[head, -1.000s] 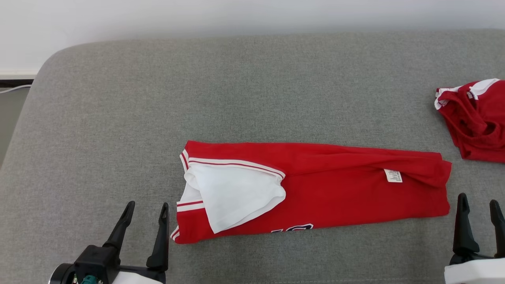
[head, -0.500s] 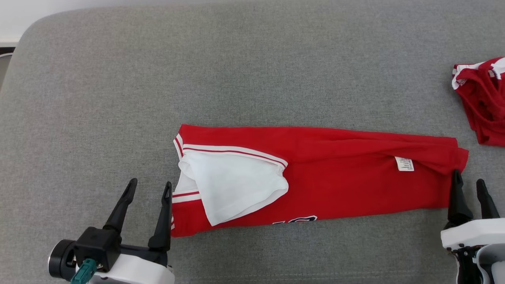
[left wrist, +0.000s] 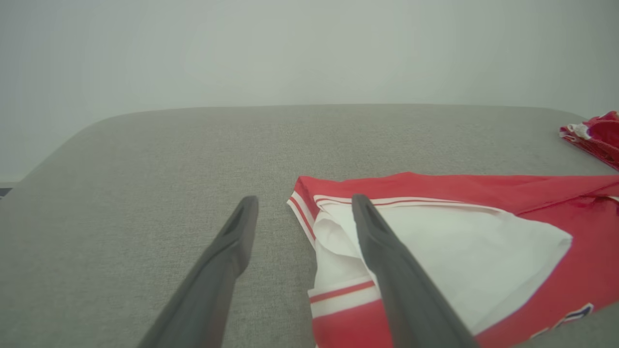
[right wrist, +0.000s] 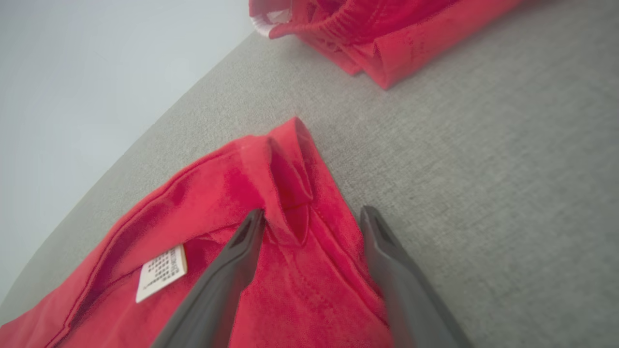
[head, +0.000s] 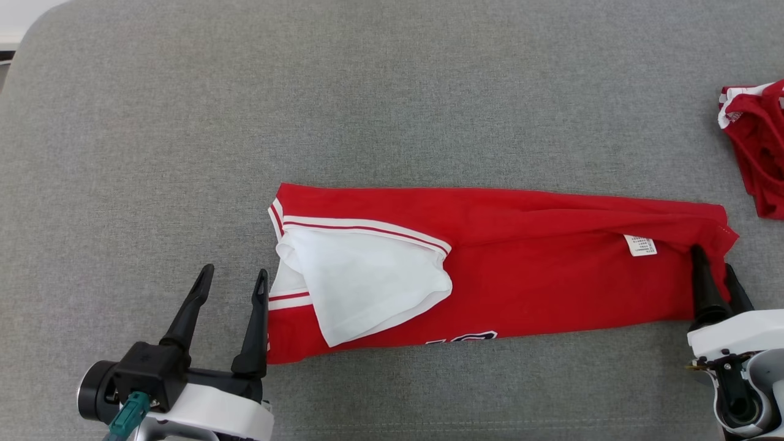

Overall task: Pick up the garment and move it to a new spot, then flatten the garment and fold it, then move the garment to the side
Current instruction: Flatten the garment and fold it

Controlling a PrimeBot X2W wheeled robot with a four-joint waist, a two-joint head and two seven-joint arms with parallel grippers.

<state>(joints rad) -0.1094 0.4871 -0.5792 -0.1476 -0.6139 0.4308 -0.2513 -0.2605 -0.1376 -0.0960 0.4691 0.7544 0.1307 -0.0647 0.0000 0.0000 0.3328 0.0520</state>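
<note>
The garment (head: pixel 551 275) is a red shirt with a white sleeve and striped trim. It lies folded into a long strip across the grey cushion (head: pixel 392 92). My left gripper (head: pixel 235 272) is open just off the strip's left end; its right finger (left wrist: pixel 382 251) is beside the white sleeve (left wrist: pixel 459 251). My right gripper (head: pixel 712 258) is open at the strip's right end, by the white label (head: pixel 640 245). In the right wrist view it (right wrist: pixel 314 211) straddles the garment's (right wrist: pixel 217 193) hem edge, nothing pinched.
A second red garment (head: pixel 759 141) lies crumpled at the far right edge; it is also in the right wrist view (right wrist: pixel 377 38) and the left wrist view (left wrist: pixel 597 133). A pale wall stands behind the cushion.
The head camera has tipped down, so the whole picture shifted. My right gripper has moved forward onto the garment's right end. My left gripper has edged closer to the left end.
</note>
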